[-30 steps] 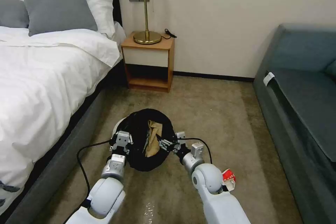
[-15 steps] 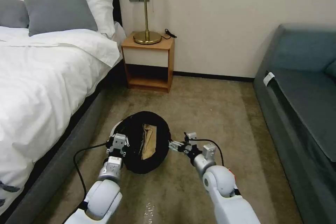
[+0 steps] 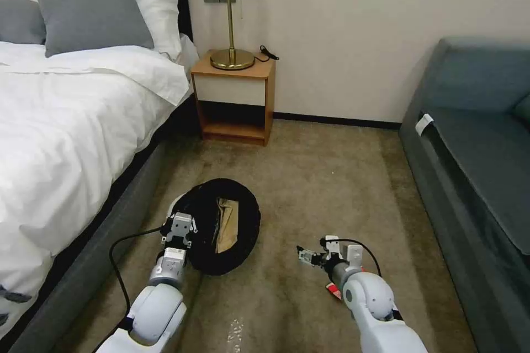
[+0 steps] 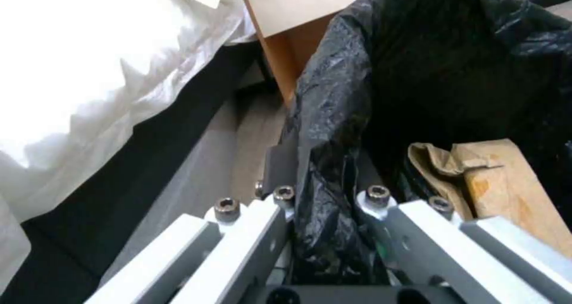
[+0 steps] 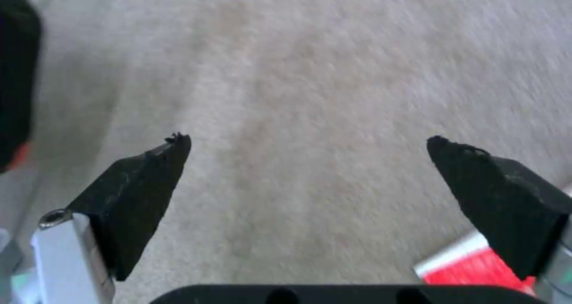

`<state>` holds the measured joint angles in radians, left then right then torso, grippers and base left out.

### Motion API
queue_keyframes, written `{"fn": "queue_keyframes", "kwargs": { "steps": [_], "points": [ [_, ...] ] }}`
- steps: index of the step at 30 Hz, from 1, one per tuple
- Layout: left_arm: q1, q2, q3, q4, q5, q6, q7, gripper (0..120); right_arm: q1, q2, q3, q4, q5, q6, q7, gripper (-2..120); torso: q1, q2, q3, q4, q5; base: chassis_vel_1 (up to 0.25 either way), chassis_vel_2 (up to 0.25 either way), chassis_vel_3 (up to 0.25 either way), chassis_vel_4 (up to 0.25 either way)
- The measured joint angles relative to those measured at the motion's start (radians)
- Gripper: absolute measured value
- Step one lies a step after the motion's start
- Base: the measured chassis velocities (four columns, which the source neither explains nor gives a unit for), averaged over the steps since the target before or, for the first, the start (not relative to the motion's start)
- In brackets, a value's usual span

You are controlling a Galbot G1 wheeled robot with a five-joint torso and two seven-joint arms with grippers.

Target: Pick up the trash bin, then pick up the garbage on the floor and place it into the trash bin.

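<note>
The trash bin (image 3: 243, 231), lined with a black bag, is tilted toward me over the floor (image 3: 331, 187). My left gripper (image 3: 179, 219) is shut on the bin's near-left rim; in the left wrist view its fingers (image 4: 381, 205) clamp the bag's fold (image 4: 325, 183). Crumpled brown paper (image 3: 226, 223) (image 4: 500, 179) lies inside the bin. My right gripper (image 3: 303, 255) (image 5: 307, 143) is open and holds nothing, low over bare carpet to the right of the bin. A red-white packet (image 3: 333, 289) (image 5: 471, 268) lies on the floor just beside the right gripper, partly hidden by the arm.
A bed (image 3: 66, 138) runs along the left. A wooden nightstand (image 3: 234, 99) with a brass lamp (image 3: 231, 16) stands against the far wall. A grey-blue sofa (image 3: 480, 154) lines the right side. Open carpet lies between them.
My right gripper has pulled away from the bin's mouth, moving right and down toward the carpet by the packet. The bin, held by the left gripper, has shifted a little to the left.
</note>
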<state>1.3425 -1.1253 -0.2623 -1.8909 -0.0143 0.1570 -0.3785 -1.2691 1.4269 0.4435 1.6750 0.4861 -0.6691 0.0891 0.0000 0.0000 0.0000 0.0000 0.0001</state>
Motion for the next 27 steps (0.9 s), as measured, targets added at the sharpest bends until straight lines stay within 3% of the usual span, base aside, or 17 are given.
{"fn": "queue_keyframes", "kwargs": {
  "steps": [12, 27],
  "points": [
    [-0.019, 0.025, -0.007, 0.018, -0.021, -0.001, 0.0, 4, -0.019, -0.048, 0.085, -0.033, 0.151, -0.071, 0.137, 100, 0.0, 0.0, 0.0, -0.0001, -0.0001, 0.0, 0.0, 0.0, 0.0],
    [-0.034, 0.018, 0.015, 0.045, -0.007, 0.004, -0.001, 4, 0.011, -0.059, 0.095, -0.178, 0.159, -0.07, 0.228, 100, 0.0, 0.0, 0.0, 0.0, 0.0, 0.0, 0.0, 0.0, 0.0]
  ]
}}
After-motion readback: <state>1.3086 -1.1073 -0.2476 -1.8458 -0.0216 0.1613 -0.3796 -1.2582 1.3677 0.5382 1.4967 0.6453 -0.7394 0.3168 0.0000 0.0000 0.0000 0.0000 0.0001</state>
